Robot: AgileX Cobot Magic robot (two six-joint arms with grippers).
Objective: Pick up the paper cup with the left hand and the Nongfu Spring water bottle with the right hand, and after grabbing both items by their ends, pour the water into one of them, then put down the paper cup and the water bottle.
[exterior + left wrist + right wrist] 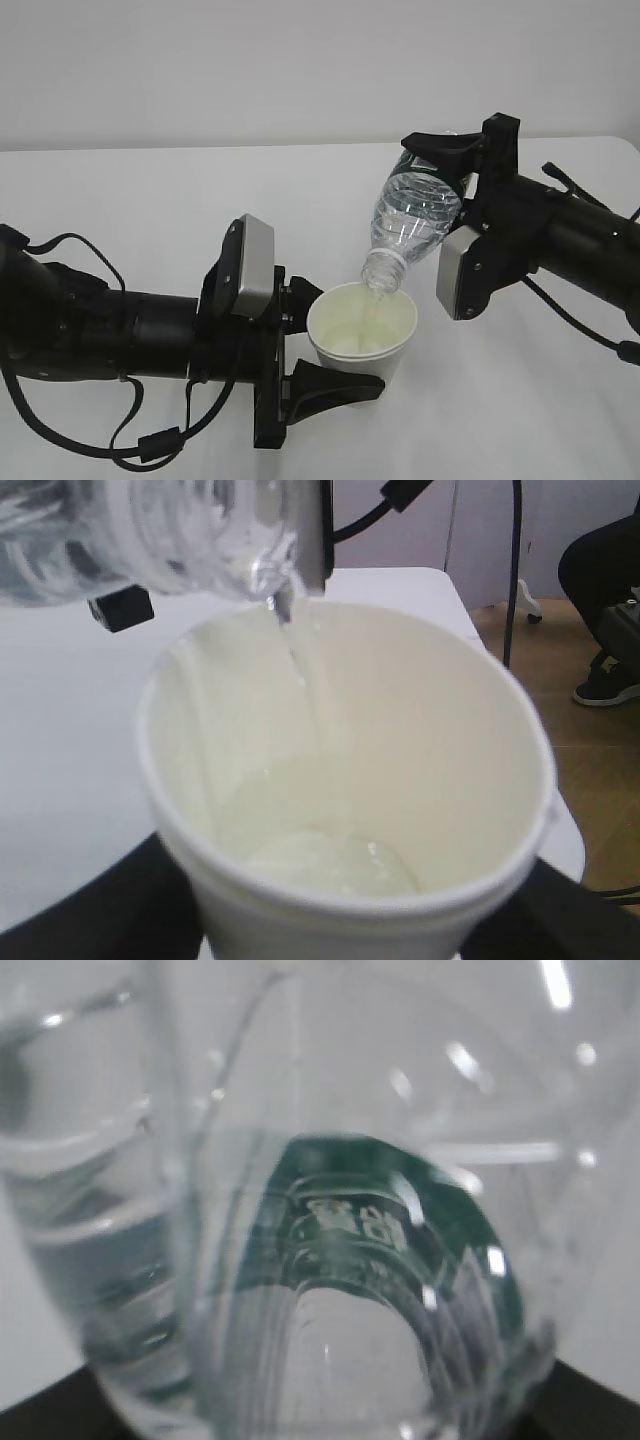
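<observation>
Right wrist view: green bottle label (330, 1210) unreadable; right gripper (450, 160) pinches bottle (415, 215).

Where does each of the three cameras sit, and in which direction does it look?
Exterior view: in front of the table, slanting down at both arms; left gripper holds the paper cup, right gripper tilts the water bottle.
Left wrist view: behind the cup, looking into it; dark fingers below.
Right wrist view: against the bottle; black edge at the bottom.
Exterior and left wrist views share the cup, the bottle neck and the water stream.
</observation>
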